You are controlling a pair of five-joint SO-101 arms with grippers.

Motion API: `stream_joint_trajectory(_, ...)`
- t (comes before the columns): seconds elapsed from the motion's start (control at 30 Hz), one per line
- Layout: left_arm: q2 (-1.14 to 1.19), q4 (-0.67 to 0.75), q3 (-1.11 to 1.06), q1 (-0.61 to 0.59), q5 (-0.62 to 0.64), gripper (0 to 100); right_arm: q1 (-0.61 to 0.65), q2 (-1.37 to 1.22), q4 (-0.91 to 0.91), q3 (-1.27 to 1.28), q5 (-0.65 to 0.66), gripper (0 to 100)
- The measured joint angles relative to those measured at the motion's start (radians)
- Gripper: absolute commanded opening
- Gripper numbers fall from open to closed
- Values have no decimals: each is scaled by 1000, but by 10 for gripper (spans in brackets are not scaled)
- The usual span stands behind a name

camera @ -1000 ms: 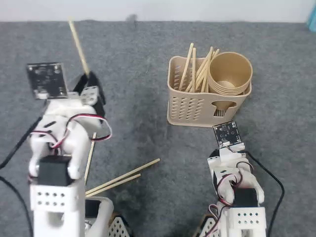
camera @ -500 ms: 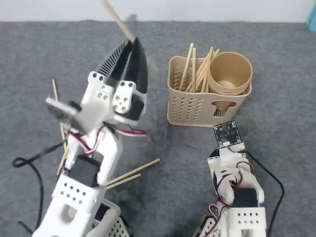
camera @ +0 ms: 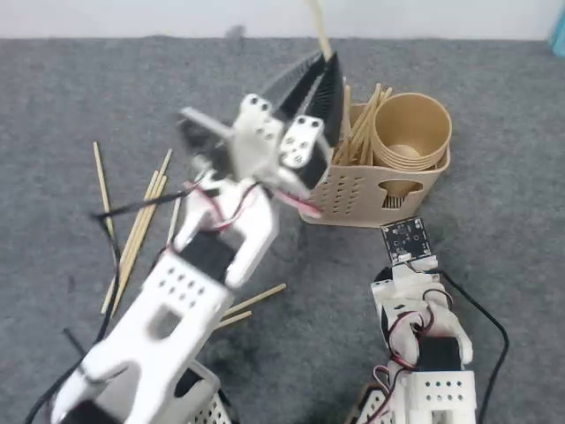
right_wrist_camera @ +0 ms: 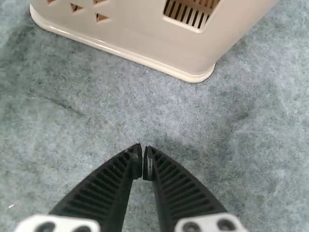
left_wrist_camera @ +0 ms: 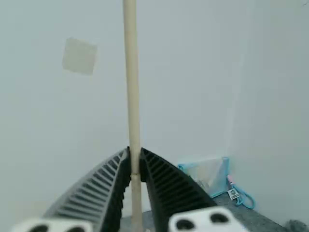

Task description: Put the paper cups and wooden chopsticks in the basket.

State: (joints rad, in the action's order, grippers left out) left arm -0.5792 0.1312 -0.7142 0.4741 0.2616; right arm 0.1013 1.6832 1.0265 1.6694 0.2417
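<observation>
– One wooden chopstick [left_wrist_camera: 131,96] is all the left gripper [left_wrist_camera: 135,166] has. The jaws are almost closed, pinching the stick near their tips, and it stands straight up out of them.

– Where does that put it over the table?

– In the high view the gripper hangs above the end of the basket [camera: 353,190] away from the cups. The stick's upper part pokes past the far edge of the mat.

– And the right gripper [right_wrist_camera: 143,162]?

– Closed on nothing, tips touching. It sits low over the grey mat [right_wrist_camera: 72,121], near a bottom corner of the basket but apart from it.

– What is in the basket?

– A stack of paper cups [camera: 410,132] fills one end. A bundle of chopsticks [camera: 360,124] leans just beside the cups.

– Anything loose on the mat?

– Several loose chopsticks [camera: 137,231] lie fanned out on the left arm's side, well apart from the basket. Two more sticks [camera: 256,298] lie close together near the middle of the mat, one end hidden under the left arm.

– And the room?

– A pale wall stands behind the table. The left wrist view shows a pale square patch [left_wrist_camera: 79,56] on it. Lower down there is a clear pouch with blue trim [left_wrist_camera: 207,171], where the mat meets the wall.
</observation>
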Motion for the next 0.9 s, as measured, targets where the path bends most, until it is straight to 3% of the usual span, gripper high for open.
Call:
stream_joint_trajectory(0.2, 172, 207, -26, -71, 0, 15, 0, 0, 0, 0, 0, 33)
stream_joint_trajectory(0.4, 206, 259, -126, -69, 0, 19, 0, 0, 0, 0, 0, 33)
stream_joint_trajectory(0.7, 40, 213, -281, -61, 0, 19, 0, 0, 0, 0, 0, 33)
stream_joint_trajectory(0.9, -98, 74, -295, -61, -61, 20, 0, 0, 0, 0, 31, 33)
